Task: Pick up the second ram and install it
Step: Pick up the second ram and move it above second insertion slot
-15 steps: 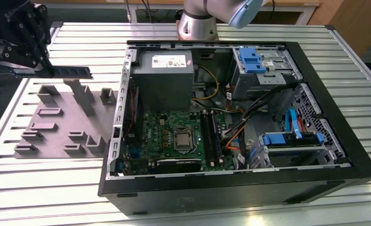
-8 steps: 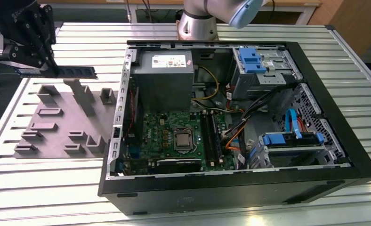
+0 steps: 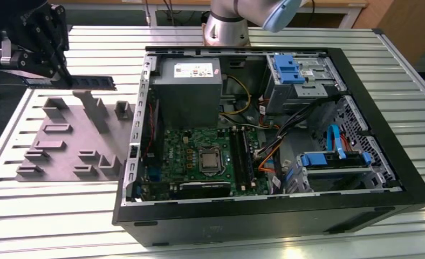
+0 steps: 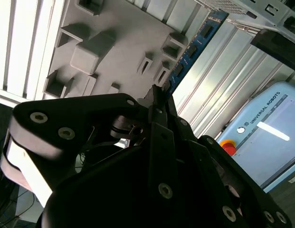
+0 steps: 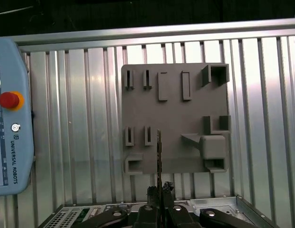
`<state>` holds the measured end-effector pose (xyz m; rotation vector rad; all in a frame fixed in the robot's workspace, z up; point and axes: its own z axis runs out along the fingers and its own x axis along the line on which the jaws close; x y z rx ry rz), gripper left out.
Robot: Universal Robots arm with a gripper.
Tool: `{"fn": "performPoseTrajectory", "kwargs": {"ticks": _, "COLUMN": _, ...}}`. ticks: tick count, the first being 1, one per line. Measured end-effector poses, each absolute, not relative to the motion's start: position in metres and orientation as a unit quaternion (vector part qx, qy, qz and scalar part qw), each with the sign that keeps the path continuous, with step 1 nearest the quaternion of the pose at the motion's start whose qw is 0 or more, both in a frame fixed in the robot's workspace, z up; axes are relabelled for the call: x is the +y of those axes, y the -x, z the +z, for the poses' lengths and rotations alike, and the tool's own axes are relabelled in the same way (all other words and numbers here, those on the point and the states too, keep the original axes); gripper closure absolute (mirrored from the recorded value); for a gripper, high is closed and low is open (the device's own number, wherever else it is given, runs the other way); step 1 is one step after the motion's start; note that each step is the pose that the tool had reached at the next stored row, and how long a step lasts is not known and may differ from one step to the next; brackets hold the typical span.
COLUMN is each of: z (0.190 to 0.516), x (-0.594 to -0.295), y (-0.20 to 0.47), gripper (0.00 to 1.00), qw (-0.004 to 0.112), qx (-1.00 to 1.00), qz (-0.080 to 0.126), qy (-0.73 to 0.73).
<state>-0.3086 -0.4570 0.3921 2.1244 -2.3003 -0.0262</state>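
Gripper (image 3: 54, 80) clamped on the second ram (image 3: 90, 82), over the holder plate (image 3: 61, 135) (long axis level, crosswise to the motherboard slots (image 3: 239, 156), exterior view's left).

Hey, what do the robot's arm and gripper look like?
The arm is a silver-grey tube with a pale blue joint cap. The gripper is black, built of flat angular links with round silver bolt heads.
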Motion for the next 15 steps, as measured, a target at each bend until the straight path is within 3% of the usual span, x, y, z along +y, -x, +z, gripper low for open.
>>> {"fn": "performPoseTrajectory", "kwargs": {"ticks": 15, "z": 0.392, "x": -0.457, "y": 0.295, "gripper": 0.86, "qw": 0.005, "qx": -0.735, "qz": -0.008, "qy": -0.678}}
